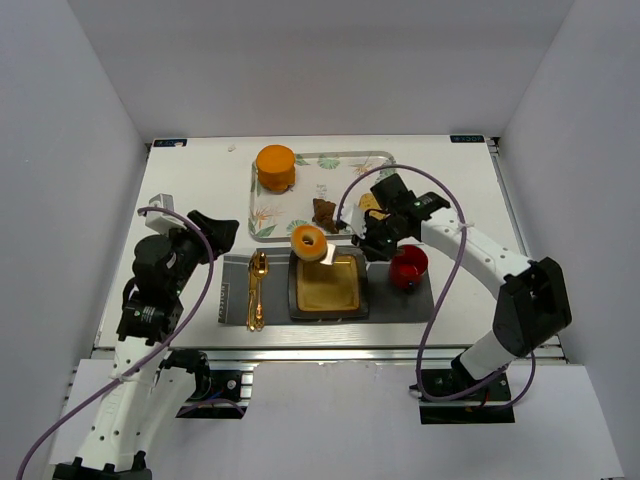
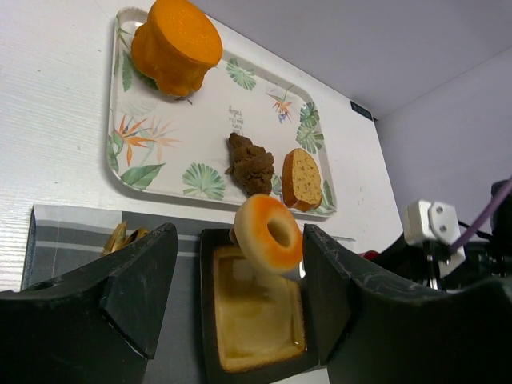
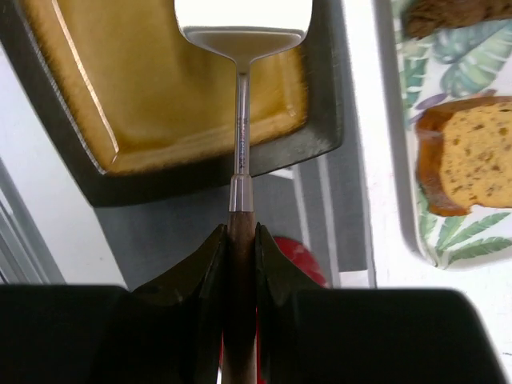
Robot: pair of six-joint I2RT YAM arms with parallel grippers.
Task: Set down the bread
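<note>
- While the right gripper [image 3: 240, 240] pinches the wooden handle of the spatula [image 3: 242, 120] tightly, the blade reaches out over the square plate [image 1: 296, 295], probably so its load can slide off there.
- The bread [image 1: 308, 243] sits tilted at the blade's tip, raised above the plate's 11 o'clock corner and not yet set down.
- The left gripper [image 2: 238, 248] hangs with its fingers spread at the plate's 9 o'clock, apparently clear of the work.
- The leaf-print tray [image 1: 330, 165] lies at the plate's 12 o'clock, the red cup [image 1: 408, 268] at 3.
</note>
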